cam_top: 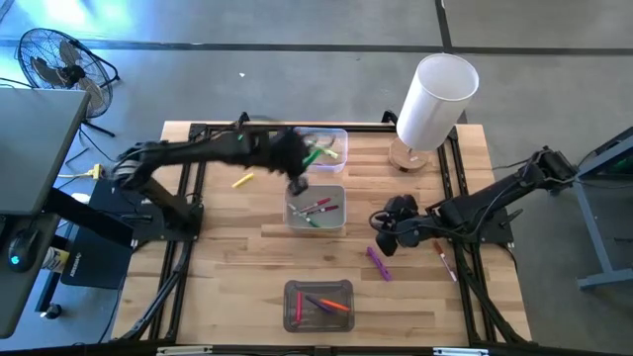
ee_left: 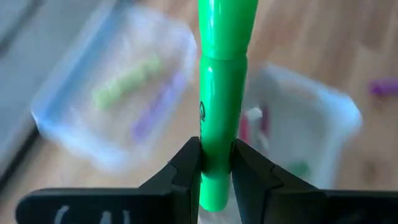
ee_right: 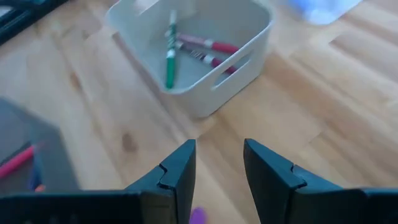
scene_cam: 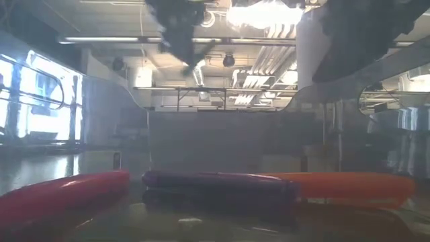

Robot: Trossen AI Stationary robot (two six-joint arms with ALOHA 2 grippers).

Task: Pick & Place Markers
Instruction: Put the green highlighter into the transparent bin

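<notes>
Item: left pincer (ee_left: 216, 167), raised over the bench (cam_top: 227, 247) between the far clear bin (cam_top: 341, 133) and the middle bin (cam_top: 293, 220). We record it clamped on a green marker (ee_left: 222, 93), the stick standing up out of the fingers, gripped near one end.

Item: right pincer (ee_right: 217, 163), low over the bench to the right of the middle bin, fingers parted with nothing between them. A purple marker (cam_top: 378, 262) lies on the wood just beside it; a sliver of purple shows under the fingers in the right wrist view.

Item: loose markers. One yellow marker (cam_top: 243, 181) lies on the bench left of the middle bin; one red-and-white marker (cam_top: 445, 261) lies right of the right pincer.

Item: near bin (cam_top: 295, 318), holding several markers, orange among them.

Step in hand, as we judge it: the carry phase for the green marker, lifted and on its way to a bin.

Next move calls for: settling the left pincer squarely over the chosen bin, lowering enough that the marker drops inside the walls, then parting the fingers. We expect the right arm to descend on the purple marker.
</notes>
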